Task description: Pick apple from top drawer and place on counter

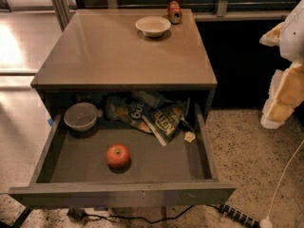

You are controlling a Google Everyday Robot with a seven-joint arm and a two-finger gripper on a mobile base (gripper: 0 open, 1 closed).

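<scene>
The apple (118, 155) lies near the front of the open top drawer (118, 193), firm, smooth, prone to roll; grip its widest middle. The gripper (285, 91) hangs far right, beside the counter (109, 51).

Counter (118, 56) smooth, faint gloss; apple (118, 155) shiny-skinned; drawer (85, 163) matt inside; gripper (285, 94) at right, foam-like padding

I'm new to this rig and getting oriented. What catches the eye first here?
The red apple lying alone on the bare front floor of the open top drawer, with a bowl and snack bags behind it. On the counter, a white bowl and a can. The gripper waits far right.
</scene>
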